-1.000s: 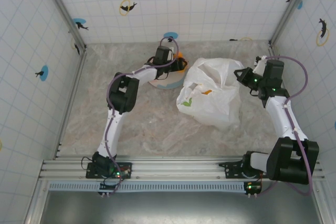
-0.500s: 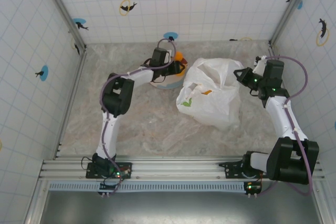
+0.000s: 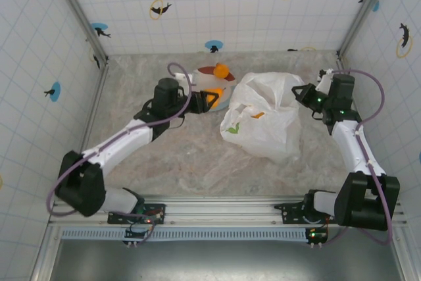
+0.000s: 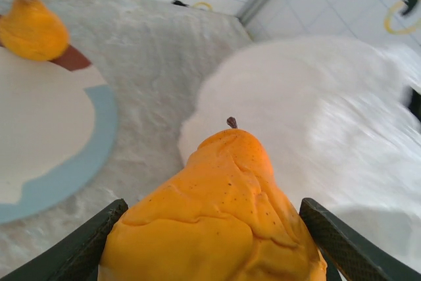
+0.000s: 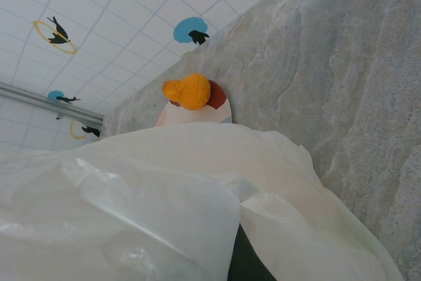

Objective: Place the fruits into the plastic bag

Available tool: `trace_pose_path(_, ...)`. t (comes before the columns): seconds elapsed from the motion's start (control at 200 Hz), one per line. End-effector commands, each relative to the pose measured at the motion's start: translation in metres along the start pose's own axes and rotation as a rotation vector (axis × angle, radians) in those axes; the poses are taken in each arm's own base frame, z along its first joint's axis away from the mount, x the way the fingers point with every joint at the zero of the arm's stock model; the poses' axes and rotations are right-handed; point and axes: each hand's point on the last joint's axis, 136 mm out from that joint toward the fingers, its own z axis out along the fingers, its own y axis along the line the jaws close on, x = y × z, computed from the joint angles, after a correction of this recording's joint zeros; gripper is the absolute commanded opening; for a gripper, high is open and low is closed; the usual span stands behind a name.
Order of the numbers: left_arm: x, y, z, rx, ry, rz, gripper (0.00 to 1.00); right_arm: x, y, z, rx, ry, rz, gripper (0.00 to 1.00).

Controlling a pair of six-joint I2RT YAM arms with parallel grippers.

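Top external: left end effector (image 3: 204,99) grips an orange pear-shaped glossy fruit (image 3: 211,97) just off the pale round plate (image 3: 222,89), above the tabletop (image 3: 197,156) and short of the white crinkly translucent plastic bag (image 3: 270,126). Right end effector (image 3: 301,92) is clamped shut on the bag's far edge. An orange piece (image 3: 260,115) and a green piece (image 3: 235,129) already lie inside.

Left wrist: the pear sits wide between both fingers (image 4: 72,251), with the bag ahead and blurred. The mouth is unclear, so a release onto closed film would likely let the pear roll off.

Right wrist: film drapes over the finger. Thin film may slip and collapse the opening. A second orange fruit (image 5: 191,91) remains on the plate.
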Motion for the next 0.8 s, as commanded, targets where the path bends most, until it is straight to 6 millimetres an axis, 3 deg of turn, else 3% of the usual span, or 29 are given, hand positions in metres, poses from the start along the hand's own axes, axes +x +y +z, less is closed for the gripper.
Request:
trace_pose_path(0.0, 0.030, -0.031, -0.009, 0.063, 0.068, 0.064, 0.44, -0.005, 0.006, 0.005, -0.015, -0.016, -0.016, 0.00)
trace_pose_path(0.125, 0.050, -0.076, -0.007, 0.167, 0.118, 0.147, 0.44, -0.005, 0.008, 0.007, -0.019, -0.013, -0.018, 0.00)
trace_pose_path(0.24, 0.057, -0.095, 0.008, 0.203, 0.157, 0.183, 0.44, -0.004, 0.010, 0.009, -0.027, -0.007, -0.022, 0.00)
trace_pose_path(0.295, 0.066, -0.091, 0.018, 0.203, 0.191, 0.186, 0.44, -0.003, 0.011, 0.010, -0.031, -0.004, -0.023, 0.00)
trace_pose_path(0.31, 0.057, -0.098, 0.020, 0.213, 0.175, 0.195, 0.44, -0.003, 0.011, 0.010, -0.031, -0.003, -0.023, 0.00)
trace_pose_path(0.605, 0.035, -0.091, 0.076, 0.145, 0.178, 0.215, 0.47, 0.004, 0.013, 0.011, -0.050, 0.029, -0.039, 0.00)
trace_pose_path(0.796, 0.017, -0.083, 0.101, 0.090, 0.117, 0.191, 0.47, 0.010, 0.015, 0.012, -0.060, 0.055, -0.059, 0.00)
